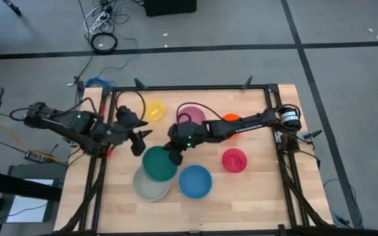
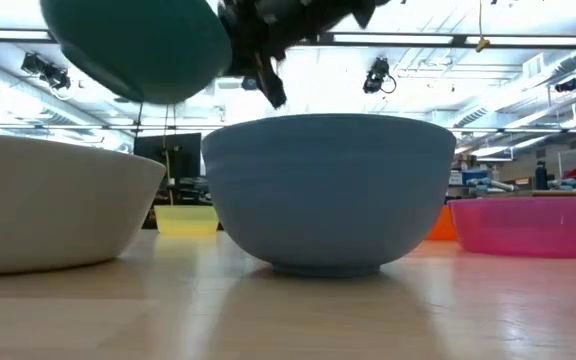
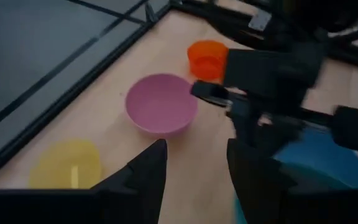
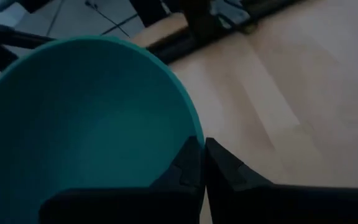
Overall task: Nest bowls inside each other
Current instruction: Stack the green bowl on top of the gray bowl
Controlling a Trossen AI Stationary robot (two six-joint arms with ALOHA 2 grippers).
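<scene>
My right gripper [image 1: 174,155] is shut on the teal bowl [image 1: 159,164], which hangs in the air over the far edge of the pale grey-white bowl [image 1: 151,186]. The blue bowl [image 1: 195,181] rests on its base beside the grey-white one. The red bowl [image 1: 234,160] sits to the right. The pink bowl [image 1: 190,115], orange bowl [image 1: 231,118] and yellow bowl [image 1: 154,109] stand along the far side. My left gripper [image 1: 141,139] hovers open above the table, left of the teal bowl, with nothing between its fingers [image 3: 148,177]. My right gripper pinches the teal bowl's rim [image 4: 190,134], one finger inside the bowl and one outside. The fingers slant down from the table's right and far side. The bowl is lifted clear and tilted [image 2: 133,45], above the other bowls.
Black frame rails [image 1: 104,170] run along the table's left, right and far edges. Bare wood lies near the front edge [image 1: 241,210] and between the red bowl and the right rail.
</scene>
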